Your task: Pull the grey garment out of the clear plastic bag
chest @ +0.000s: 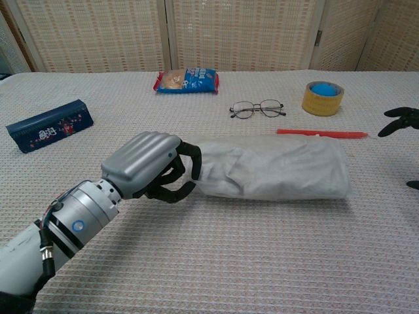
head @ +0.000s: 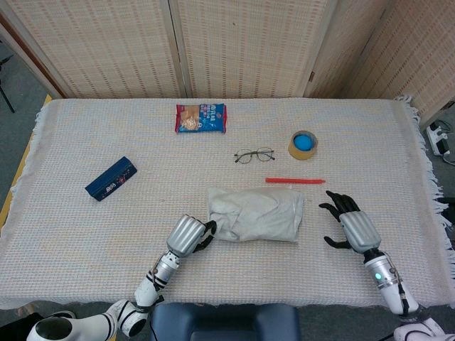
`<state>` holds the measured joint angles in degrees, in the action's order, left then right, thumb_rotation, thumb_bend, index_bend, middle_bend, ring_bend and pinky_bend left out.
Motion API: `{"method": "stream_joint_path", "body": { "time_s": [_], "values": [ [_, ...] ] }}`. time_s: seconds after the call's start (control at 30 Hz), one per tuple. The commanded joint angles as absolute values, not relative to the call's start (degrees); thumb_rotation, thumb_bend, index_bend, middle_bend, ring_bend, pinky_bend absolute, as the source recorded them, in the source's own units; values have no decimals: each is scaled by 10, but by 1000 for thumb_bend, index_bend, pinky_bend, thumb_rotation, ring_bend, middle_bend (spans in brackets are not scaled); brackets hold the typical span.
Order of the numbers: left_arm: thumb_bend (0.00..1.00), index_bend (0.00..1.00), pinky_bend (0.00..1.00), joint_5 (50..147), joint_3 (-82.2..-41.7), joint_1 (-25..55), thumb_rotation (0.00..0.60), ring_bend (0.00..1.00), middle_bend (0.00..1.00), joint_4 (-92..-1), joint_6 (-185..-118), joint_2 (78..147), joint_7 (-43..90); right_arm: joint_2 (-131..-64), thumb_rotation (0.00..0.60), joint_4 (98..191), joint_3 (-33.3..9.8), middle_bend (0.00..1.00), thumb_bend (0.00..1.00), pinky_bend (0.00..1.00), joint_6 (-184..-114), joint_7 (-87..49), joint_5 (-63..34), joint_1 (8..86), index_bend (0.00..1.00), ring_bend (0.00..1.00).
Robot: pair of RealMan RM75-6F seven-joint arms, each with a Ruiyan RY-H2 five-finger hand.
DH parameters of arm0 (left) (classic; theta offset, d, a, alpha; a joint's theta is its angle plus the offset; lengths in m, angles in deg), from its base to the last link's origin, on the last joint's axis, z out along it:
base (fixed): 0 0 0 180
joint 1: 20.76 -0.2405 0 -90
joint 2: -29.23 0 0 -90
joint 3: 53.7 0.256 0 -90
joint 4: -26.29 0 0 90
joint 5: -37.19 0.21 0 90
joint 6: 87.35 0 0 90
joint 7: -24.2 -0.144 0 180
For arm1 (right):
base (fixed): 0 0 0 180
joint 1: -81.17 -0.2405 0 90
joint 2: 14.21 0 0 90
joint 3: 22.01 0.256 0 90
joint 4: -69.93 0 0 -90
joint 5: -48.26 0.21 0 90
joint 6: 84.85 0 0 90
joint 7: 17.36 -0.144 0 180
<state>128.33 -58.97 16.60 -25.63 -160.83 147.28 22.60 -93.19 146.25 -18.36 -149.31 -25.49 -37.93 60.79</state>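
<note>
Fingers (chest: 186,157) of left hand (chest: 147,167) pinch clear plastic bag (chest: 275,171) end (grey garment (head: 249,209) inside); right hand (head: 350,222) fingers spread, near bag.

the clear plastic bag (head: 256,215) lies flat near the middle of the table, long side running left to right. the grey garment (chest: 268,171) fills it, folded and creased. the left hand (chest: 147,167) grips the bag's left end.
</note>
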Motion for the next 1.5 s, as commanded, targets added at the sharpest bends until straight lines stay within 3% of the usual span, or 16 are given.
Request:
{"method": "stream_joint_path", "body": {
  "time_s": [0.03,0.4,0.67,1.1,1.5],
  "values": [
    [585,715,1000,1282,-590,166,600,1000,1000,-262,-1607,1466,222,-973,600,1418,-168,0,243,0,-1490,-274,-394,582,246,0],
    [579,716,1000,1276,-591,164,600,1000,1000,-272,-1604,1452,215,-1070,600,1283,-160,0,273,0,-1483,-322,-398,537,315,0],
    [570,718,1000,1274,-592,165,600,1000,1000,-266,-1602,1450,219,-1099,600,1225,-166,0,278,0,-1509,-352,-406,533,307,0],
    [569,718,1000,1272,-593,169,600,1000,1000,-246,-1600,1453,233,-1156,600,1144,-169,0,284,0,-1492,-374,-394,514,319,0],
    [565,718,1000,1272,-595,175,600,1000,1000,-239,-1601,1456,240,-1217,600,1084,-151,59,383,0,-1516,-373,-375,507,603,0]
  ]
}}
